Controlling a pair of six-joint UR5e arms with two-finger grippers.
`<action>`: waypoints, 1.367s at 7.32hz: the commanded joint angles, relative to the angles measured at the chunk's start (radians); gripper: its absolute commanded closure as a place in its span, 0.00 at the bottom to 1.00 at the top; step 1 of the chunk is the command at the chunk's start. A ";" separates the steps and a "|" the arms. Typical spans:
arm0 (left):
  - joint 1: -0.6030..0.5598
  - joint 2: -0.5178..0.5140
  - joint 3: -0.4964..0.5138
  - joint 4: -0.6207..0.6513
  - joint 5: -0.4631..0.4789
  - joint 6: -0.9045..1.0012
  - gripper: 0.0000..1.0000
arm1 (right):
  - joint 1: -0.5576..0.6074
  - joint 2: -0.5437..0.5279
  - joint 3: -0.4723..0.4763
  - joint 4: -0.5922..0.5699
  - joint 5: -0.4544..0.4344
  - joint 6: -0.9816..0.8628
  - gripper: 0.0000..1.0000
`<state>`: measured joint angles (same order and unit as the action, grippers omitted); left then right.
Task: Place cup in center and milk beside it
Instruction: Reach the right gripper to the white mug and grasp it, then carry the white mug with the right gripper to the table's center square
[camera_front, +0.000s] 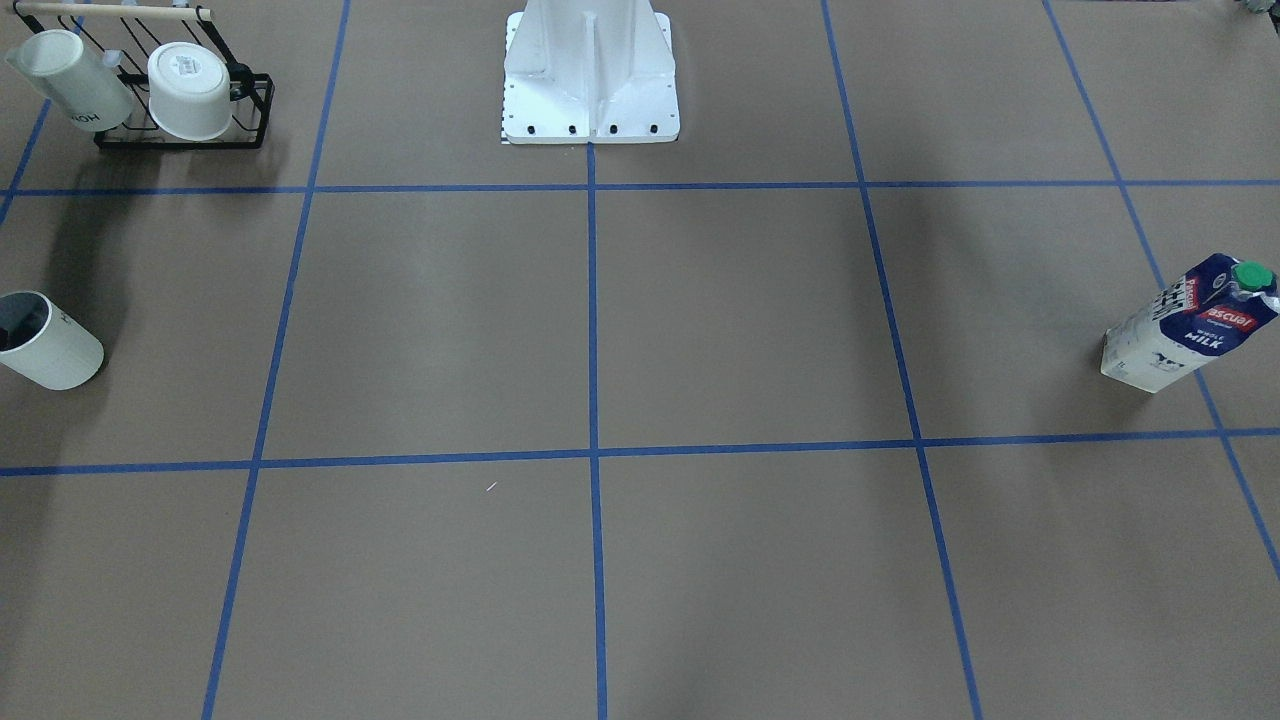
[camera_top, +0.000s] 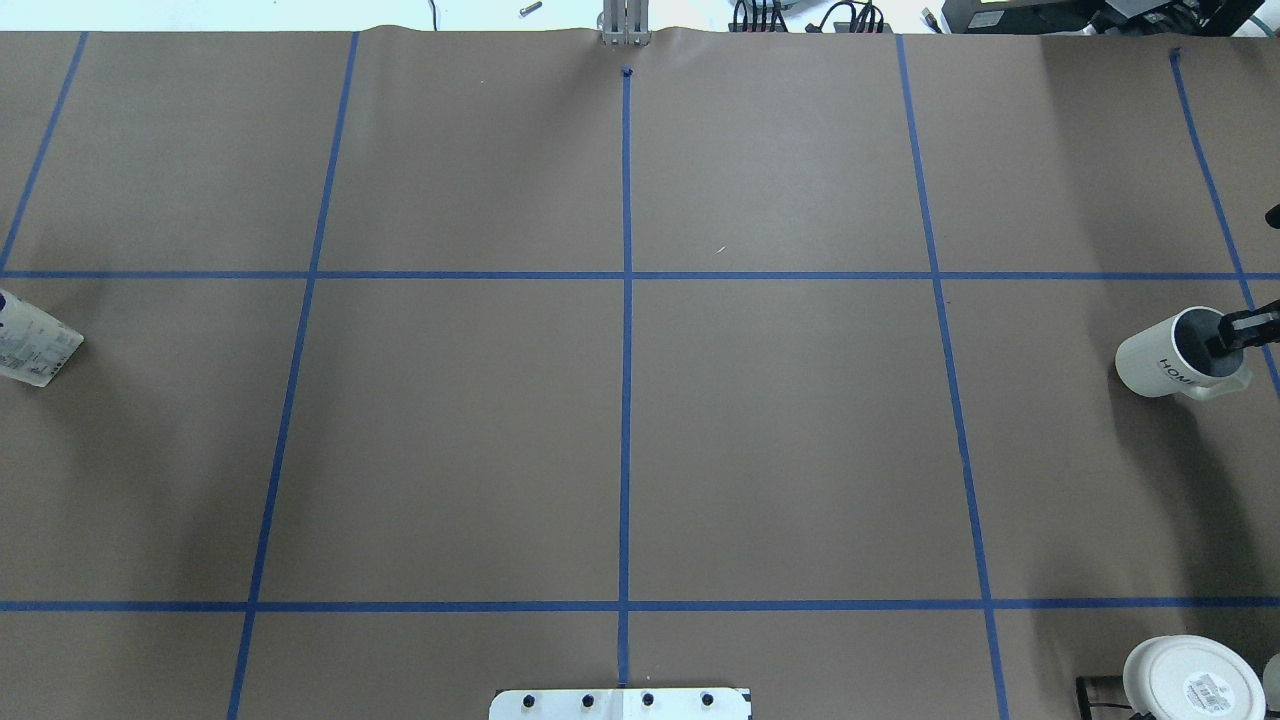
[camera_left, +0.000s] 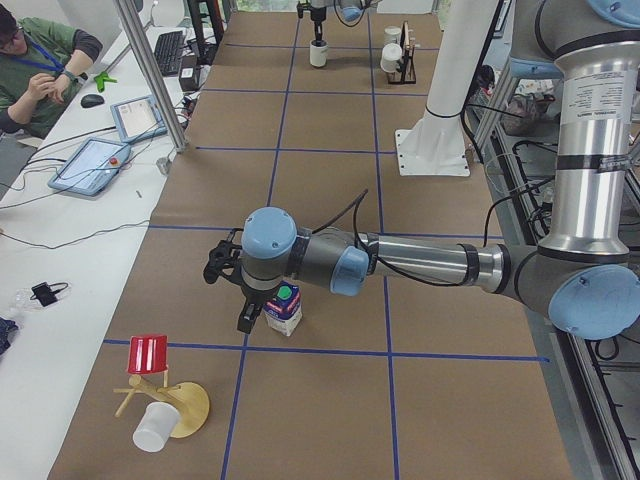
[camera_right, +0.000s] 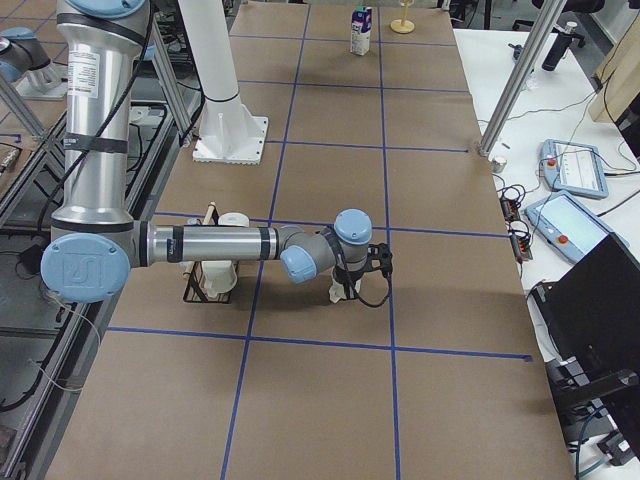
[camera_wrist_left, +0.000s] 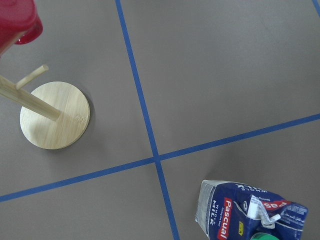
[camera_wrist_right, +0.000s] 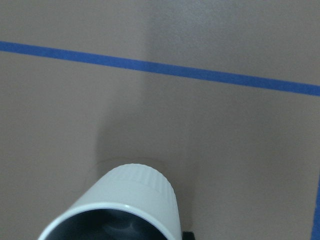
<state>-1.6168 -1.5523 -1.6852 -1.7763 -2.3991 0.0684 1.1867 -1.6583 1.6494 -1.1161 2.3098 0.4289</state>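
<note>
Tabletop (camera_top: 450, 450) of brown paper spreads widest, its center (camera_top: 780, 440) well apart from both task things: the milk (camera_front: 1190, 320) stands upright near the end on the robot's left, the cup (camera_top: 1170, 360) upright near the opposite end, not far from a black mug rack (camera_front: 180, 143). Left gripper (camera_left: 245, 312) hangs just beside the milk, and its jaws are wide apart. Right gripper (camera_top: 1243, 326) sits over the cup with one finger (camera_top: 1228, 336) dipping into its mouth, the jaws' state unclear.
</note>
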 joint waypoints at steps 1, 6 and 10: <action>0.000 0.000 -0.001 0.000 0.000 0.001 0.01 | 0.018 0.110 0.026 -0.045 0.068 0.046 1.00; 0.000 0.000 0.007 0.001 0.000 -0.001 0.01 | -0.354 0.533 0.076 -0.180 -0.129 0.803 1.00; 0.000 -0.002 0.015 0.003 0.002 -0.001 0.01 | -0.600 0.747 0.070 -0.539 -0.416 0.934 1.00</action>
<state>-1.6168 -1.5534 -1.6737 -1.7727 -2.3978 0.0668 0.6526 -0.9574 1.7359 -1.5809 1.9732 1.3276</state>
